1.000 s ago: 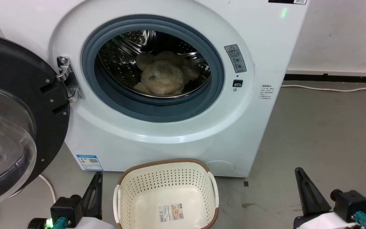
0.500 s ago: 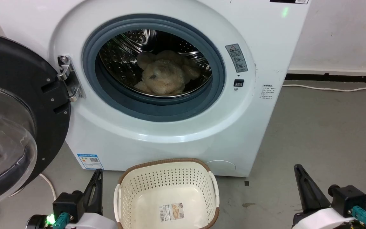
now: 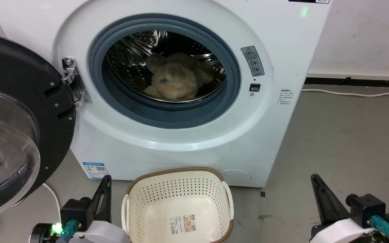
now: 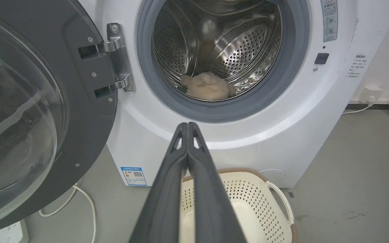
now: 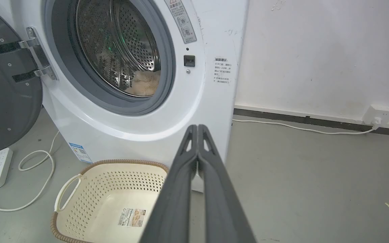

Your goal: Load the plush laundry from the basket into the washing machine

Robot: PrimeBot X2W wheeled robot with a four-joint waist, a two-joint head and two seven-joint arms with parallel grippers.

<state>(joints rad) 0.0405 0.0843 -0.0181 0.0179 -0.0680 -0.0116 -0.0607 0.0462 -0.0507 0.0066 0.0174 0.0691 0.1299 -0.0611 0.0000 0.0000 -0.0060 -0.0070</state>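
Already deep in the shiny perforated steel drum (image 3: pixel 130 67) of the far large white front-loading washing machine (image 3: pixel 181 145): fluffy cream-beige plush laundry (image 3: pixel 176 81). Near: small cream-white perforated plastic basket (image 3: pixel 177 170). Flanking it: left gripper (image 3: pixel 106 182), right gripper (image 3: pixel 316 182), jaws of both pressed together, gripping nothing.

Bright even light, soft shadows, glints on drum (image 4: pixel 248 50), wrist views bowed
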